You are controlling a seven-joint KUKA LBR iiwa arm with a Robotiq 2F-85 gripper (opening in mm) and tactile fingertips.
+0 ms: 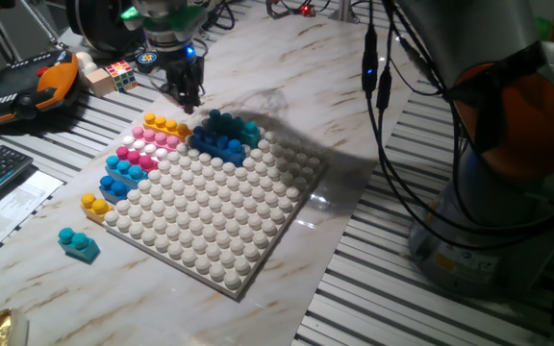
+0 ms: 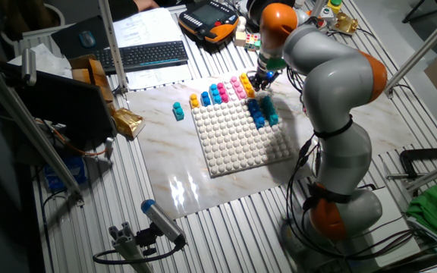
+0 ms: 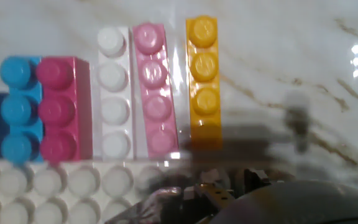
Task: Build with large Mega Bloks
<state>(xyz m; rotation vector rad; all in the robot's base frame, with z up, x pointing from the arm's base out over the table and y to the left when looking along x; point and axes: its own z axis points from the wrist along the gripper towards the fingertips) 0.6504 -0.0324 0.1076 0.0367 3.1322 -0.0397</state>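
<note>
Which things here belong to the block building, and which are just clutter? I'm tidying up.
Job:
yellow-orange brick
light pink brick
magenta brick
teal-and-blue stack
loose teal brick
white baseplate

Clutter:
puzzle cube
keyboard
teach pendant

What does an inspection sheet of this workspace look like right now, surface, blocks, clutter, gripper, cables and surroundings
Surface: marbled board on a slatted table, carrying the white studded baseplate.
Job's things: yellow-orange brick, light pink brick and deep pink brick lie side by side along the baseplate's edge; teal and blue bricks are clustered on one corner of the plate; a lone teal brick lies off the plate on the board.
Clutter: puzzle cube, teach pendant, keyboard.
Gripper: gripper hovers above the yellow-orange brick; open or shut cannot be told.
Cables: black cables hang beside the arm.
Surroundings: metal framing.
</note>
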